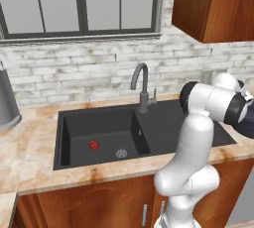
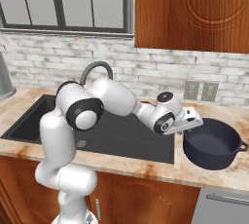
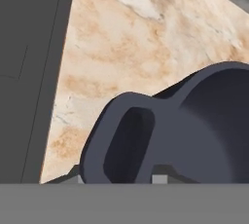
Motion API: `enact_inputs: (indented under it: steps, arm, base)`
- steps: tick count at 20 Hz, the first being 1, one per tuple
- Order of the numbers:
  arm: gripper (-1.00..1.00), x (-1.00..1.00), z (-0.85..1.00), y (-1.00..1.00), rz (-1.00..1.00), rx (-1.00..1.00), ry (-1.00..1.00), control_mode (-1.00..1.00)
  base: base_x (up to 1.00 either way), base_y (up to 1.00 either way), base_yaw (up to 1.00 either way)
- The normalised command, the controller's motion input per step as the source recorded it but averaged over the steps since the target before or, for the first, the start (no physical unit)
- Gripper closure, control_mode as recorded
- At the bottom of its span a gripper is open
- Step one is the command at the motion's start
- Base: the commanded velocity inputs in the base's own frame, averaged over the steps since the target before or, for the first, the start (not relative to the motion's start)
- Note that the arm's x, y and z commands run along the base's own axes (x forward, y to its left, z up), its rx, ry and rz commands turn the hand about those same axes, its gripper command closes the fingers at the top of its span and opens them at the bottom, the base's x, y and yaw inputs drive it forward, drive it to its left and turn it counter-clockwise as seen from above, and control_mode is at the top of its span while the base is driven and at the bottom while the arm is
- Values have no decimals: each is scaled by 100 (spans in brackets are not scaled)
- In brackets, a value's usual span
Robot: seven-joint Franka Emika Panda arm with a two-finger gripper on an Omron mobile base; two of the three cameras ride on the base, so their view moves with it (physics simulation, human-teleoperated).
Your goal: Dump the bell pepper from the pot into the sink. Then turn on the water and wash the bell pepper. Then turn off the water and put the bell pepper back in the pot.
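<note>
The dark navy pot (image 2: 214,145) stands upright on the counter just right of the sink (image 2: 121,138). My gripper (image 2: 193,122) is at the pot's left side handle (image 3: 127,140), open around it, and only the fingertips' tops peek out under the handle in the hand view. What I can see of the pot's inside looks dark and empty. The small red bell pepper (image 1: 93,145) lies on the floor of the deep left basin of the sink (image 1: 62,138), a little left of the round drain (image 1: 121,153). No water runs from the grey gooseneck faucet (image 1: 141,81).
The faucet's small lever (image 1: 154,93) sticks up beside its base. A tall grey metal container (image 1: 7,104) stands on the counter far left. Two wall outlets (image 2: 200,90) and a wooden cabinet (image 2: 192,11) are above the pot. My arm reaches across the sink's shallow right section.
</note>
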Motion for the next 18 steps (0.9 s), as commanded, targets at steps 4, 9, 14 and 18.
enact_inputs:
  steps: [4,9,14,18]
  arm:
    - [100,0,-17,-5,4,0,0,-100]
    - [100,-5,-17,0,4,0,-1,-100]
    - [-100,-23,-1,5,2,0,-5,-100]
    - [-100,-44,45,22,0,0,-13,-100]
  base:
    - [0,0,0]
    - [0,0,0]
    - [0,0,0]
    - [0,0,0]
